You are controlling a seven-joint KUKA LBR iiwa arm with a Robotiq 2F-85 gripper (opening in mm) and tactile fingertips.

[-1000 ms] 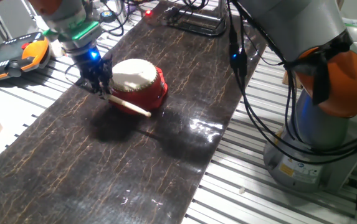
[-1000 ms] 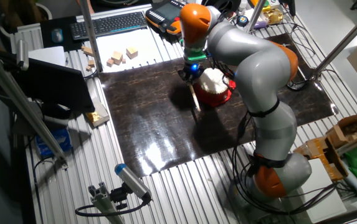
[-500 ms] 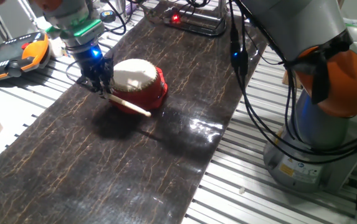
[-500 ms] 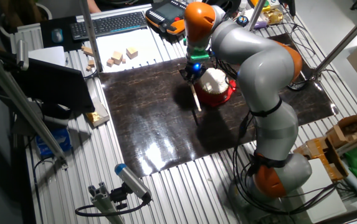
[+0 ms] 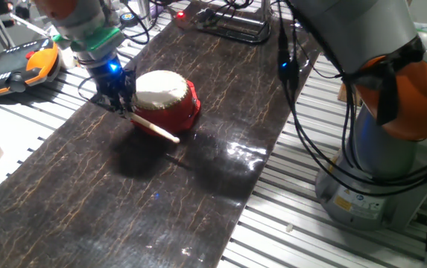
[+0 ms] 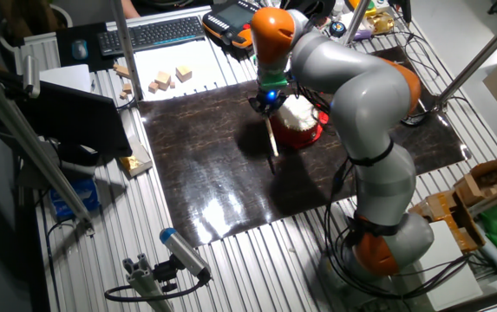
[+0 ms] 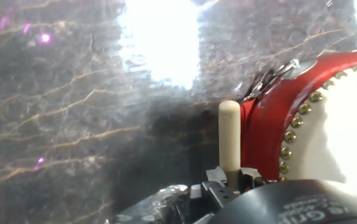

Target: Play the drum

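A wooden drumstick [image 5: 156,129] is pinched in the pincer [image 5: 118,100], low beside the red drum [image 5: 165,100] on the dark tabletop mat [image 5: 198,186]. For a clean beat, the stick should be lifted above the studded rim and tapped on the cream skin [image 7: 352,143].

drum [image 5: 165,98] on mat [image 5: 198,179], stick [image 5: 156,128] beside it

A pale wooden stick [image 6: 271,139] is held in the gripper [image 6: 266,105] and is pointed down and away from it over the dark mat [image 6: 222,173]. Just beside the gripper, on the same side as the stick's tip, the red drum [image 6: 301,121] with a white top is seen. Small wooden blocks [image 6: 168,80] are seen well apart from the gripper, past the mat's edge.
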